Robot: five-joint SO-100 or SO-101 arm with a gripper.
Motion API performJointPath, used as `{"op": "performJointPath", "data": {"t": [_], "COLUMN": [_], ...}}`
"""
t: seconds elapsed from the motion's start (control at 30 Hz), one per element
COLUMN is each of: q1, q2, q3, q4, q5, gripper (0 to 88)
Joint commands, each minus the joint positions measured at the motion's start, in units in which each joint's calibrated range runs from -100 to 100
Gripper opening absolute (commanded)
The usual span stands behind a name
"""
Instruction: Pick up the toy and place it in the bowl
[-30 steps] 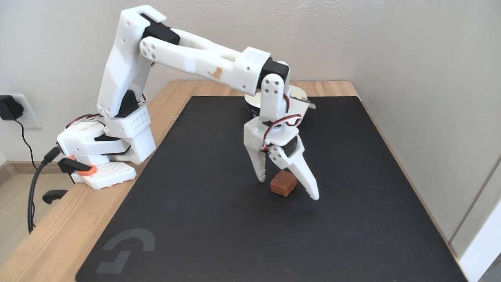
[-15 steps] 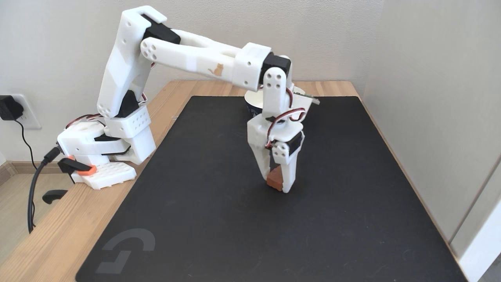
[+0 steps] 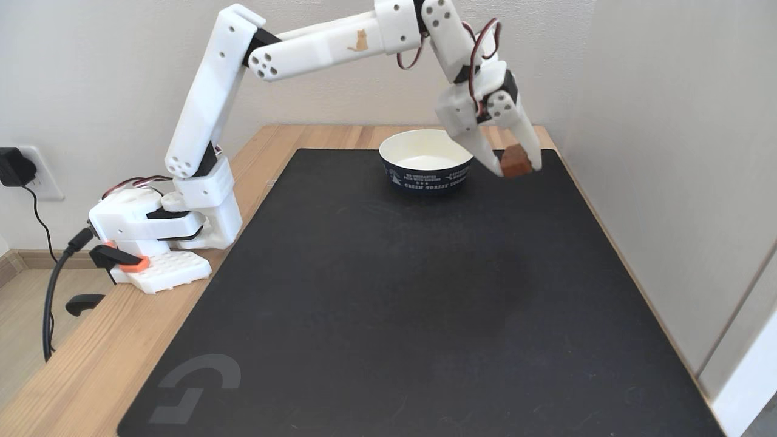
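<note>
Pale walls close in the corner behind a light wooden tabletop [image 3: 85, 358], and a big black mat [image 3: 388, 315] with a grey logo near its front left corner covers most of the wood. At the far left a black plug [image 3: 12, 167] sits in a wall socket, and a dark cable [image 3: 51, 297] loops down off the tabletop edge to the arm's base.

The white arm [image 3: 206, 103] stands on that base at the left edge of the mat, its upper link rising steeply and its forearm reaching across to the right, high above the mat. A small orange cat sticker shows on the forearm. Red and black wires loop around the wrist.

The jaws [image 3: 516, 165] point downward and a little to the right, raised clear of the mat. They are pinching the toy [image 3: 514, 161], a small reddish-brown cube, which is held between the two white fingertips; only its front and part of its top show between them. The toy hangs in the air, touching nothing but the fingers.

Just to the left of the jaws and lower down, the bowl [image 3: 428, 173] stands upright on the far part of the mat, cream-white inside and dark navy outside with white lettering round its wall. The near finger overlaps the bowl's right rim as I see it, but the toy itself sits beside the rim, to the right of it, over the mat rather than over the bowl's opening
</note>
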Motion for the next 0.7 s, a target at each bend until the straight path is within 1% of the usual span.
{"op": "performJointPath", "data": {"t": [0.0, 0.07, 0.1, 0.2, 0.23, 0.27, 0.4, 0.43, 0.5, 0.53, 0.57, 0.67], "q1": [-6.2, -9.1, -12.4, -17.8, -18.9, -19.9, -19.9, -19.4, -19.2, -19.2, -19.4, -19.9], "q2": [-2.4, -6.1, -11.3, -20.7, -23.4, -27.1, -31.0, -33.3, -35.1, -35.8, -36.9, -37.4], "q3": [-3.1, -2.7, -2.1, 1.6, 3.9, 10.3, 22.4, 29.4, 37.4, 41.3, 48.2, 56.4], "q4": [-4.1, -3.9, -3.0, 0.7, 1.1, 1.5, 3.3, 1.9, -3.5, -6.9, -12.9, -19.2], "q5": [0.1, 0.4, 0.5, 0.5, 0.5, 0.5, 0.5, 0.5, 0.5, 0.5, 0.5, 0.1], "gripper": [2.4, 2.4, 2.4, 2.4, 2.4, 2.4, 2.4, 2.4, 2.4, 2.4, 2.4, 2.4]}}
